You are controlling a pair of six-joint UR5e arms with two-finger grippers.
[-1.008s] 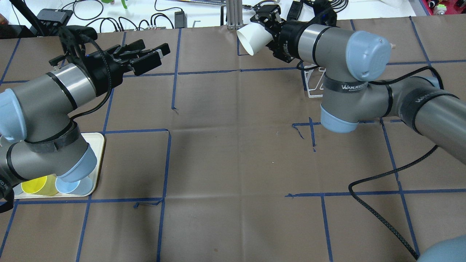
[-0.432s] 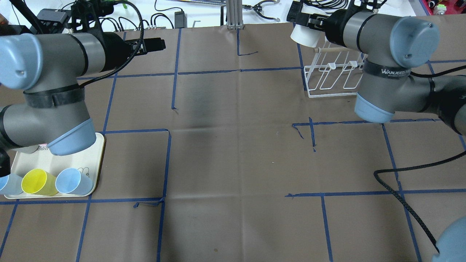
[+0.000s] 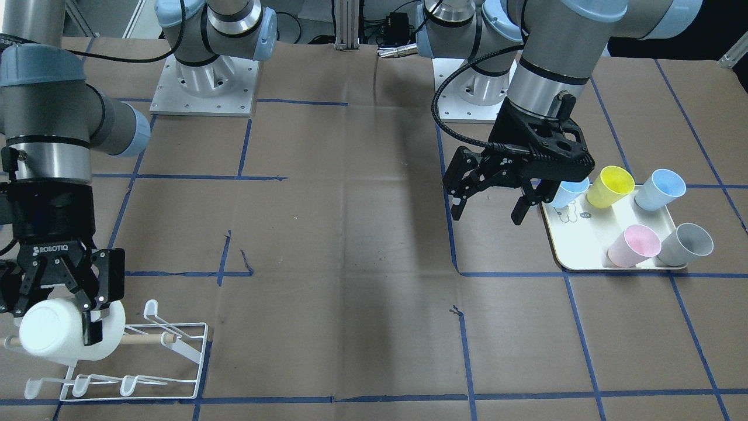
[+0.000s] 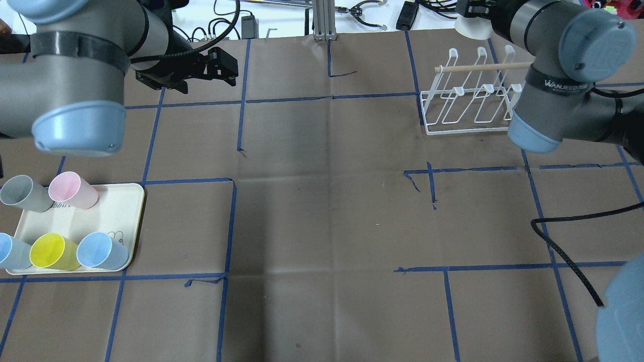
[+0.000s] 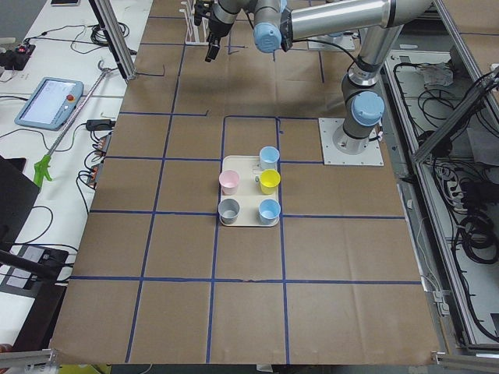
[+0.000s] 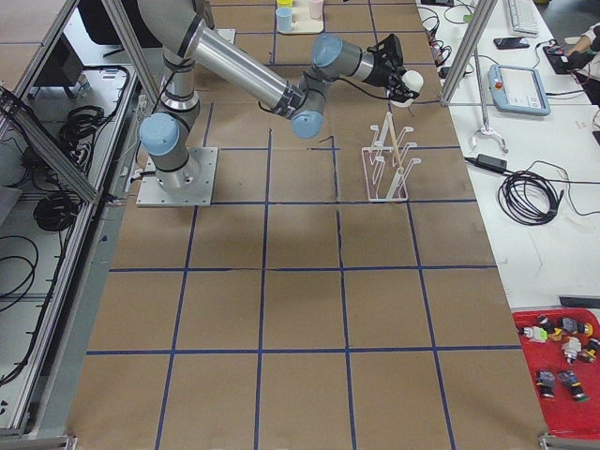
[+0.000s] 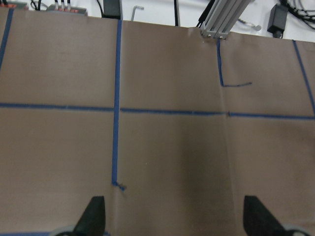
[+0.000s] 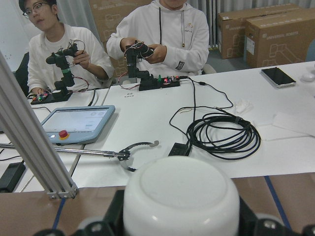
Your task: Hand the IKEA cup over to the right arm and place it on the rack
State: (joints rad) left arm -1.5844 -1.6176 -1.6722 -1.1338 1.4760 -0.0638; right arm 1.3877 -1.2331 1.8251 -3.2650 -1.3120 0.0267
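My right gripper (image 3: 61,316) is shut on a white IKEA cup (image 3: 52,342), held on its side with its base towards the operators' side. The cup (image 4: 473,29) hangs over the far end of the white wire rack (image 4: 468,103), just above the wooden dowel (image 3: 146,338). The right wrist view shows the cup's round base (image 8: 179,196) filling the bottom between the fingers. My left gripper (image 3: 487,215) is open with nothing in it, above the table beside the cream tray (image 3: 584,248). In the left wrist view its two fingertips (image 7: 93,216) frame bare brown table.
The tray (image 4: 121,211) holds blue, yellow, pink and grey cups. Beyond the table's far edge are an aluminium post (image 4: 322,20), cables and a teach pendant (image 8: 74,123). Two people sit at a white desk (image 8: 162,113) handling controller arms.
My right arm carried the white cup rightwards from mid-table to over the end of the rack. The left arm turned and swung clear with its gripper open, uncovering the tray's cups.
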